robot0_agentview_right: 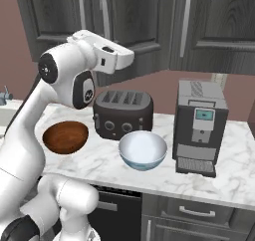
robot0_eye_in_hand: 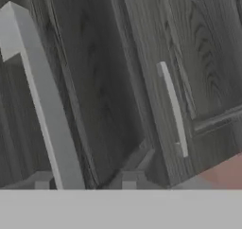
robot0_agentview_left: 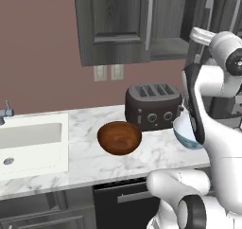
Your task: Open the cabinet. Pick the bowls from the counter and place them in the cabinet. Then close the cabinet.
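Cabinet (robot0_eye_in_hand: 99,81), dark grey wood-grain, wall-hung: rigid hinged door; grasp long vertical silver bar handle (robot0_eye_in_hand: 42,95), slippery metal. Gripper (robot0_eye_in_hand: 85,183) finger state: cannot tell.

Wooden bowl (robot0_agentview_left: 119,137), blue bowl (robot0_agentview_right: 142,150) on counter (robot0_agentview_left: 85,162), cabinet (robot0_agentview_right: 139,26) ajar

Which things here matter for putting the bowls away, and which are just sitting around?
Job: cabinet, wooden bowl, blue bowl, counter, gripper at the cabinet handle.
Just there: toaster, coffee machine, sink, faucet.
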